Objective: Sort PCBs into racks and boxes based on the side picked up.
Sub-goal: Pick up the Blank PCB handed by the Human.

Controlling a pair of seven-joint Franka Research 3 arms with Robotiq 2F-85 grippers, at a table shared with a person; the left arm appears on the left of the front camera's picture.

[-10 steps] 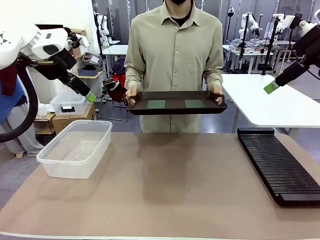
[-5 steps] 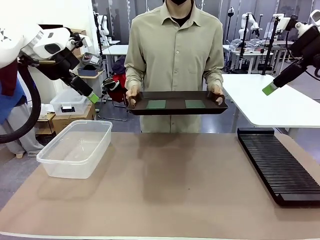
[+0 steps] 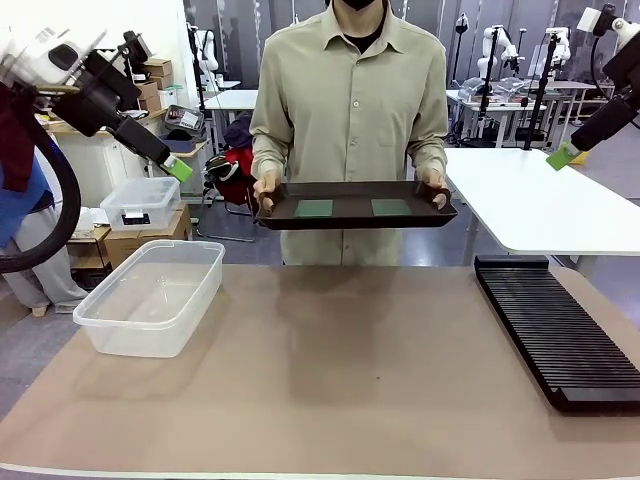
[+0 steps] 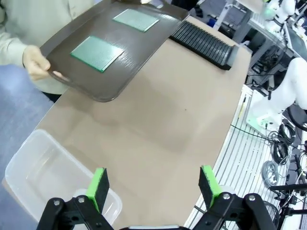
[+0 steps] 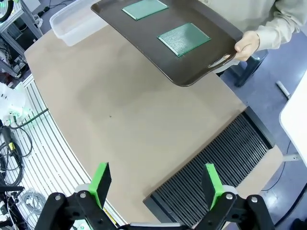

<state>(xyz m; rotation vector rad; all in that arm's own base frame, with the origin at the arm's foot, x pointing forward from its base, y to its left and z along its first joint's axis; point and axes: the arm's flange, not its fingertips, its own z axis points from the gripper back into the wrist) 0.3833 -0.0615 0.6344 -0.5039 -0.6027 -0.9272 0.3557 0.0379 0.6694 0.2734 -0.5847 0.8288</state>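
Now, tray (image 3: 350, 222): dark brown, held level in the air at the far edge of the bench (image 3: 350, 385) by a person, whose hands (image 3: 264, 190) (image 3: 432, 187) grip its 2 ends.
PCBs (image 3: 313, 208) (image 3: 391, 207): 2 green boards lying flat on the tray, well apart, 1 toward each end. At this range I cannot tell which face is up.
Left claw (image 3: 178, 168) (image 4: 154, 184): raised in the air at the robot's left, above and beyond the tub. Its own wrist view shows the green-padded fingers spread wide with nothing between them.
Right claw (image 3: 563, 156) (image 5: 157, 184): raised high at the robot's right, beyond the rack's far end. Its fingers are also spread wide and hold nothing.
Tub (image 3: 100, 318): clear plastic, standing on the bench's left side.
Rack (image 3: 555, 325): long, black and slotted, lying flat along the bench's right side with 1 short end toward the person.
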